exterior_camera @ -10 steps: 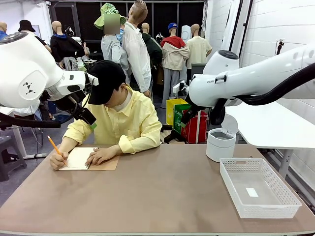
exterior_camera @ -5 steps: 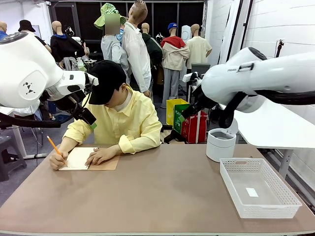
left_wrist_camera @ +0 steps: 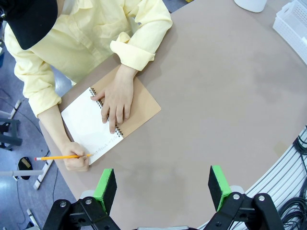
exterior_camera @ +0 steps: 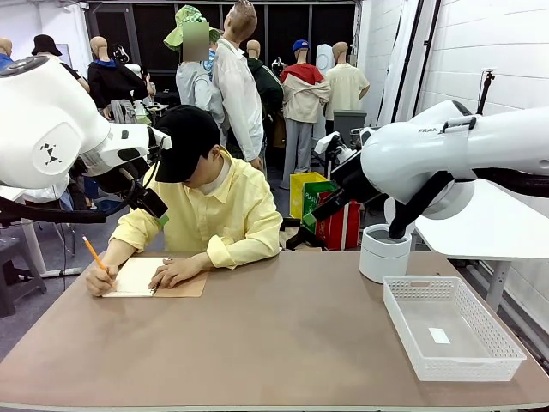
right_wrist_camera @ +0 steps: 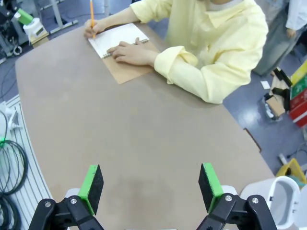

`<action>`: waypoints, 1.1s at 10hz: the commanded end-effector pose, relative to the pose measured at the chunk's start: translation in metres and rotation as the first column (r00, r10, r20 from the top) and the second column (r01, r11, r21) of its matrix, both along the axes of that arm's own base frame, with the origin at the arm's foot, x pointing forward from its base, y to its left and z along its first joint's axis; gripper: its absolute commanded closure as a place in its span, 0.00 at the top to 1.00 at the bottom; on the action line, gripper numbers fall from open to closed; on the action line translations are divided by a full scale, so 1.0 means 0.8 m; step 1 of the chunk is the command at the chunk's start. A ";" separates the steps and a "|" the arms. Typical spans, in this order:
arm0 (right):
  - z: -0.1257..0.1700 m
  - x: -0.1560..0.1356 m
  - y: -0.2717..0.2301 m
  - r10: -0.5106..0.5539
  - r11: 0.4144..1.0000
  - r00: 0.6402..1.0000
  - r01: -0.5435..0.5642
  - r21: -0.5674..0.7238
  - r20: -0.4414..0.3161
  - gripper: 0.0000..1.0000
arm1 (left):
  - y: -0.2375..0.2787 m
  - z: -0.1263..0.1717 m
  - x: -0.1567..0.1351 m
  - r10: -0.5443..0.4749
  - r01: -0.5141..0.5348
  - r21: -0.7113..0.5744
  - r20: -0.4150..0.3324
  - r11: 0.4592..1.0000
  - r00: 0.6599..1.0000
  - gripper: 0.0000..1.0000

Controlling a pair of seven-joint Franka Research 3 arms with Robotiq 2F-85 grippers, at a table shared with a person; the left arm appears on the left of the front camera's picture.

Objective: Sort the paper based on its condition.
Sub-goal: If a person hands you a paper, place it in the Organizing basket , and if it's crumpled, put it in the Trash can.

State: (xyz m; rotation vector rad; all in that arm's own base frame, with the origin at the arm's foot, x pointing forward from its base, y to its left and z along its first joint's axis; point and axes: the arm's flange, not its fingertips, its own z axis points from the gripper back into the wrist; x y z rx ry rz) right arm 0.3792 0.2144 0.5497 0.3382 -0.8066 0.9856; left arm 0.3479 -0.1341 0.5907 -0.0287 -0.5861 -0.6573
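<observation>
The left pincer [left_wrist_camera: 161,175] and right pincer [right_wrist_camera: 149,172] were held spread and empty above the table [left_wrist_camera: 216,96], apart from the spiral notebook [left_wrist_camera: 141,103]. The paper was judged yet to be torn from it; its white page [left_wrist_camera: 84,120] was being written on. Waiting was called for.

Table [exterior_camera: 283,343], viewed from the robot's side: notebook [exterior_camera: 137,276] at 10 o'clock, person [exterior_camera: 214,210] seated behind it; round bin [exterior_camera: 383,251] at 1 o'clock; basket [exterior_camera: 450,326] at 4 o'clock, before the bin.

The person's hand [left_wrist_camera: 115,103] covers part of the notebook [left_wrist_camera: 84,122]; its writing [left_wrist_camera: 106,145] seems too small to read.
</observation>
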 end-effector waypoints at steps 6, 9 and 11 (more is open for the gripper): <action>0.000 0.000 0.000 0.000 1.000 1.000 0.000 0.000 0.000 1.00 | 0.001 0.001 0.000 0.005 -0.005 -0.001 -0.001 1.000 1.000 1.00; 0.000 0.000 0.000 0.000 1.000 1.000 0.000 0.000 0.000 1.00 | 0.001 0.001 0.000 0.005 -0.005 -0.001 -0.001 1.000 1.000 1.00; 0.000 0.000 0.000 0.000 1.000 1.000 0.000 0.000 0.000 1.00 | 0.001 0.001 0.000 0.005 -0.005 -0.001 -0.001 1.000 1.000 1.00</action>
